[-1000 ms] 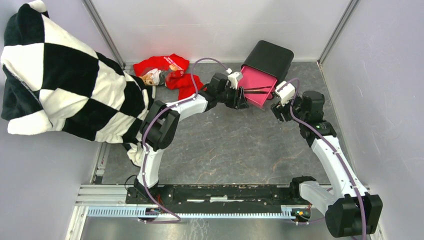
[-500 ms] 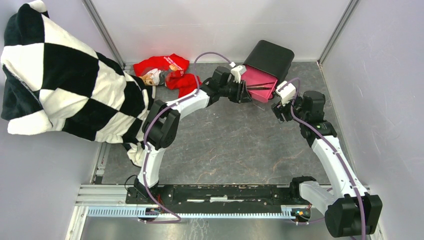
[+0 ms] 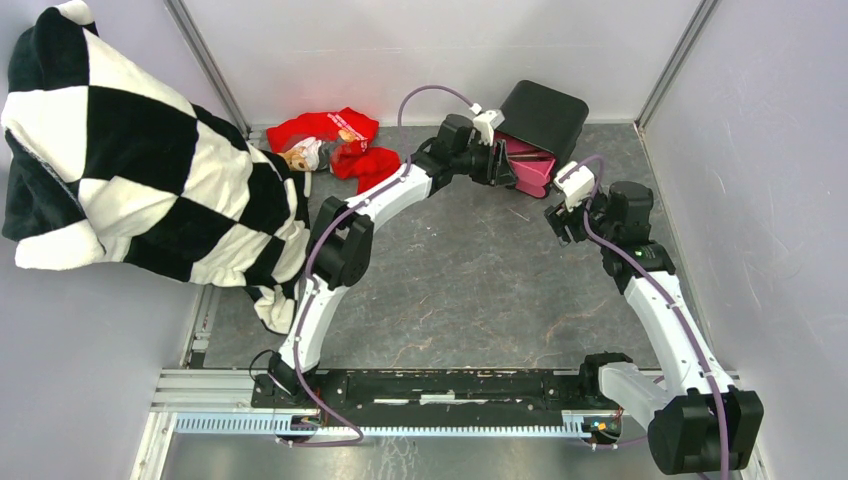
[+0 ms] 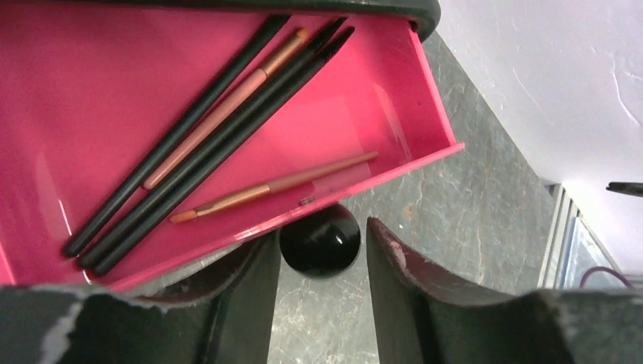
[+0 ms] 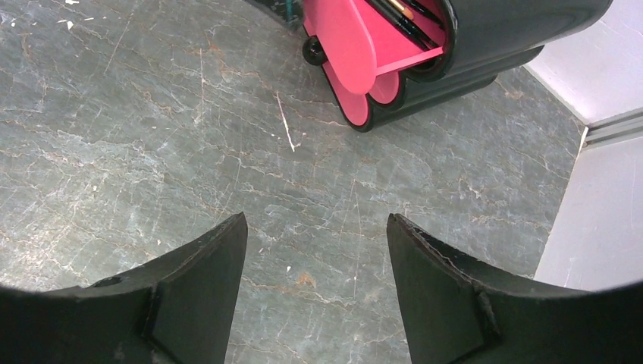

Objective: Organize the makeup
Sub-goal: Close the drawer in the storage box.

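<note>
Several thin black and brown makeup pencils [image 4: 205, 144] lie slantwise in the pink drawer [image 4: 76, 76] of the black box [image 3: 545, 115]. My left gripper [image 4: 320, 231] has its fingers either side of the drawer's round black knob [image 4: 319, 240]. The left finger is against the knob, and a thin gap shows at the right finger. In the top view the left gripper [image 3: 497, 160] is at the front of the drawer [image 3: 528, 165], which stands only a little way out of the box. My right gripper [image 5: 315, 220] hangs open over bare floor, short of the box [image 5: 515, 30].
A red cloth [image 3: 340, 140] lies at the back left of the stone-patterned floor. A black-and-white chequered blanket [image 3: 130, 150] hangs over the left wall. Grey walls enclose the area on the back and both sides.
My left gripper has moved toward the back right with the drawer's knob between its fingers, and the pink drawer has slid most of the way into the black box. The right arm has stayed still.
</note>
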Controlling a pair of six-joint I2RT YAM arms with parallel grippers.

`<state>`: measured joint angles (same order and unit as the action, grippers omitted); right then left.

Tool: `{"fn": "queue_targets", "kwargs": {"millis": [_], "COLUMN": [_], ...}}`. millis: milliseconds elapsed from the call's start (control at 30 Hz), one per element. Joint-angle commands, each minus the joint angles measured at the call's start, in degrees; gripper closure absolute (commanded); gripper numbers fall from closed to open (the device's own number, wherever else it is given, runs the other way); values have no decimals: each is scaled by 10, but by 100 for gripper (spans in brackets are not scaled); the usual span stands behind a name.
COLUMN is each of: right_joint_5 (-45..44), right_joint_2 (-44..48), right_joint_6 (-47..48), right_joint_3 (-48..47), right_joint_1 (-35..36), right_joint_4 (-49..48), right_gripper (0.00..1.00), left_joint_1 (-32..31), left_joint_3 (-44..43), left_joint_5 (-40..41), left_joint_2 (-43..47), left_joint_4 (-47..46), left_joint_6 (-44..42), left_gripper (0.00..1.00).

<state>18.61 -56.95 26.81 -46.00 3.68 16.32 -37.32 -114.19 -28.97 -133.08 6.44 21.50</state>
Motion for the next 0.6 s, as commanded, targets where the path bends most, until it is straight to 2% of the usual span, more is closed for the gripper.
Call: {"fn": "queue_targets", "kwargs": {"millis": [0, 233, 367, 467, 567], "right_joint_5": [1, 0, -1, -2, -1], "right_joint_2": [15, 19, 15, 15, 14], "right_joint_6": [0, -3, -3, -2, -2], "right_joint_3": [4, 4, 4, 3, 4], "right_joint_1": [-5, -10, -10, -11, -12], "right_joint_4": [-21, -22, -22, -22, -22], "right_gripper": [26, 26, 26, 26, 26], "left_joint_1": [-2, 0, 1, 7, 21], "left_joint_3": [-88, -190, -197, -195, -174], "left_joint_5": [17, 28, 19, -6, -42], "left_joint_2": [-38, -104, -113, -110, -93], "left_joint_4": [-7, -23, -37, -42, -44], "left_joint_6": [14, 15, 11, 4, 4], "left_gripper": [44, 22, 12, 1, 0]}}
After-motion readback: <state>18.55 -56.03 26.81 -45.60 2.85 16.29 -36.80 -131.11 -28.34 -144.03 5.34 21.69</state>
